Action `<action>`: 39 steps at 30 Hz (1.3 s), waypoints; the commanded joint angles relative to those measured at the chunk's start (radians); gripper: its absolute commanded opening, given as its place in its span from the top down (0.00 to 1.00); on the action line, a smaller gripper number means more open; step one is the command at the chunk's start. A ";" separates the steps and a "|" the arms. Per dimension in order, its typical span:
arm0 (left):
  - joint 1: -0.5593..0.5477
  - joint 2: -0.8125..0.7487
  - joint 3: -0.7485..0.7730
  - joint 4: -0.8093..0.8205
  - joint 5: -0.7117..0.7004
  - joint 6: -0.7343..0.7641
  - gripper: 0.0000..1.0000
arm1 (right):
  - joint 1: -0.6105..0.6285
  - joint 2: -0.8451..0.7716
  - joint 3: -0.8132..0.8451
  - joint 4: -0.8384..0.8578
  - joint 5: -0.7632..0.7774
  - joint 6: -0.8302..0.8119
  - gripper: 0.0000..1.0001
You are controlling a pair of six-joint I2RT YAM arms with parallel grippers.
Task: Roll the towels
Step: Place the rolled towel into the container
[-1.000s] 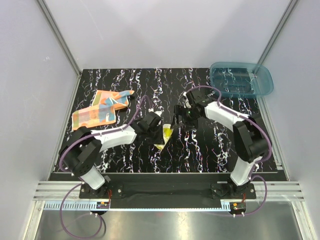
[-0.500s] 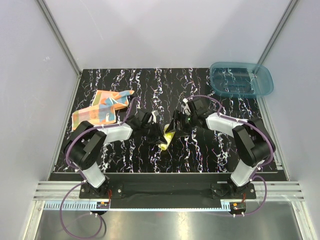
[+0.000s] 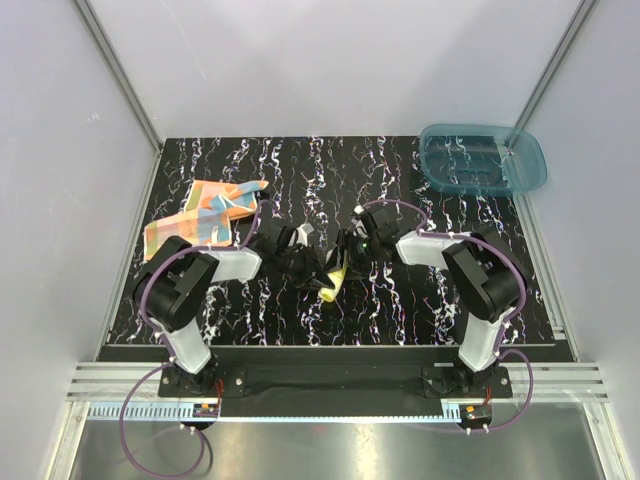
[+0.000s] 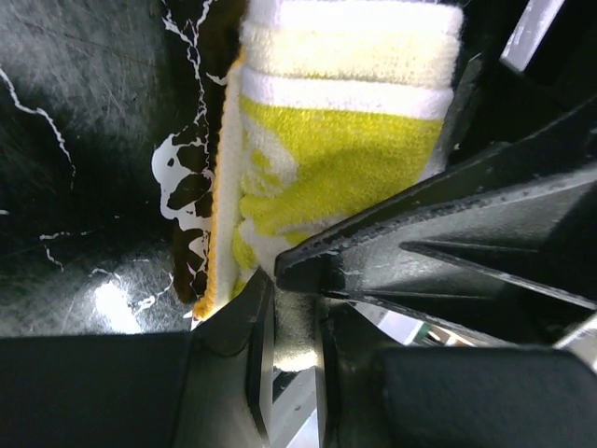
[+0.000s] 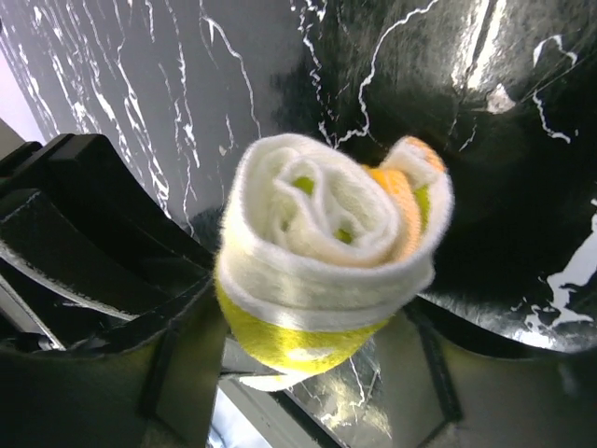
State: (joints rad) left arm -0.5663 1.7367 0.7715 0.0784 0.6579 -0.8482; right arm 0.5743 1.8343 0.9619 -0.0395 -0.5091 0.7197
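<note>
Room to move lies mostly in the far half of the table point(image 3: 400, 320). Bare black marbled top runs there from the orange towel point(image 3: 200, 218) by the left edge to the bin point(image 3: 483, 165) in the far right corner. Both arms crowd the middle, a little toward the near edge, and their elbows fold back close to the near corners.

The yellow towel point(image 3: 336, 278) sits there between the two grippers, well apart from every edge. The right wrist view shows it wound into a tight roll point(image 5: 326, 252) with its spiral end toward the camera. The left gripper point(image 3: 318, 275) is nearly closed, with a thin bit of pale cloth point(image 4: 298, 327) nipped between its jaws. The right gripper point(image 3: 350, 258) has its jaws spread on either side of the roll. I cannot tell whether they press it.

A second ago the right gripper stood farther toward the far edge, apart from the towel, which hung from the left gripper alone. Since then the right arm has folded in and brought its fingers point(image 5: 177, 355) around the roll. The orange towel and the bin have not shifted.

From above, the grippers cover most of the yellow towel, so only a narrow strip shows. The left wrist view cuts off the top of the roll point(image 4: 345, 159). The orange towel lies flat and rumpled, and a cable crosses beside its right corner.
</note>
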 commanded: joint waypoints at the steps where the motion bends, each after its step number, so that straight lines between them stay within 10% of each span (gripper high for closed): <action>1: 0.017 0.060 -0.050 0.033 0.019 -0.041 0.92 | 0.042 0.042 -0.006 0.064 0.049 0.040 0.38; 7: 0.037 0.080 -0.069 0.138 0.062 -0.115 0.88 | 0.061 0.040 -0.057 0.187 0.063 0.115 0.80; 13: 0.037 -0.127 0.009 -0.177 -0.079 0.061 0.46 | 0.006 0.014 0.113 -0.009 -0.032 -0.093 0.99; 25: 0.034 -0.615 0.051 -0.649 -0.604 0.299 0.41 | -0.310 -0.012 0.671 -0.664 0.210 -0.623 1.00; 39: 0.034 -0.779 0.061 -0.783 -0.687 0.379 0.42 | -0.534 0.426 1.443 -0.875 0.627 -0.792 1.00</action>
State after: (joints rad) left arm -0.5293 0.9775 0.8352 -0.7078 -0.0116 -0.5068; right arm 0.0391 2.1616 2.2810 -0.8494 -0.0315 0.0055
